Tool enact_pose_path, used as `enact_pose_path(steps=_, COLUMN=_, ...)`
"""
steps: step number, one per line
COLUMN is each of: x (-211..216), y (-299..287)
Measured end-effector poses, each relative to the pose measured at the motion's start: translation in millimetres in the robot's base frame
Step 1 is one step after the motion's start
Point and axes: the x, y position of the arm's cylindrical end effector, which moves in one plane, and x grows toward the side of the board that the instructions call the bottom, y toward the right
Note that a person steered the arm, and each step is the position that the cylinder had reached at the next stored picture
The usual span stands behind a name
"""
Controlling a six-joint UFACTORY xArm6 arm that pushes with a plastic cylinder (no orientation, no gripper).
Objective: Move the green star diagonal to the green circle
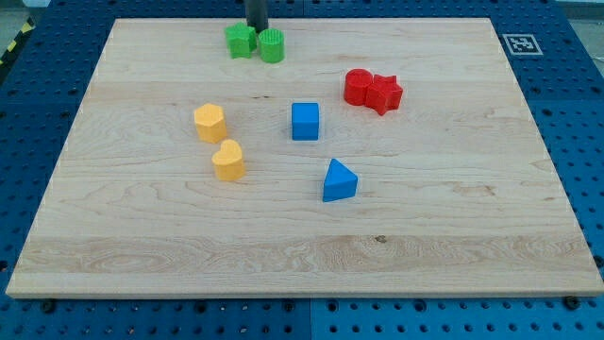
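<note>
The green star (241,41) lies near the view's top edge of the wooden board (142,236), left of centre. The green circle (272,45) sits right beside it, on its right, and the two touch or nearly touch. My rod comes down from the view's top, and my tip (256,27) stands just above the pair, at the gap between them, close to both.
A red circle (358,87) and a red star (385,93) touch at the upper right. A blue cube (305,121) is mid-board, with a blue triangle (339,180) below it. A yellow hexagon (209,123) and a yellow heart (228,160) lie at the left.
</note>
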Motion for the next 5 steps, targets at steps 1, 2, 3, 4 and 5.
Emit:
enact_pose_path(steps=1, x=12.5, y=0.0)
enact_pose_path(steps=2, x=32.9, y=0.0)
enact_pose_path(steps=3, x=54.0, y=0.0)
enact_pose_path(steps=4, x=52.1, y=0.0)
enact_pose_path(steps=5, x=33.4, y=0.0)
